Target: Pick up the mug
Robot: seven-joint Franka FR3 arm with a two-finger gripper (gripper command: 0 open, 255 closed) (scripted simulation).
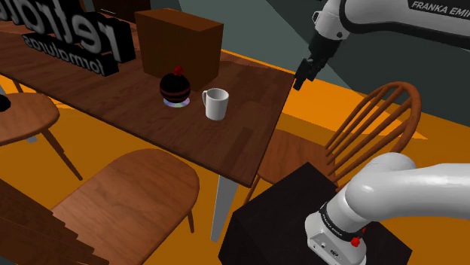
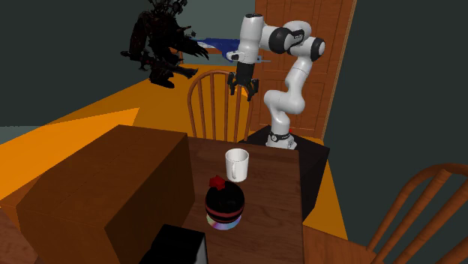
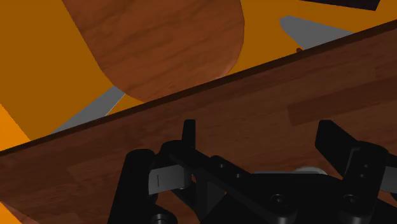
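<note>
Shoulder view: claw spread and empty, well apart from white mug standing on worktop just beside black round object; a skewed descent could knock either over.

A: Count on table?
B: One mug, one box and one black ball are recorded.
A: Seating?
B: Three chairs are counted in the shoulder view.

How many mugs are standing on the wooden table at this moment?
1. The white mug stands upright on the table, beside the black round object. The brown box may hide others.
</note>
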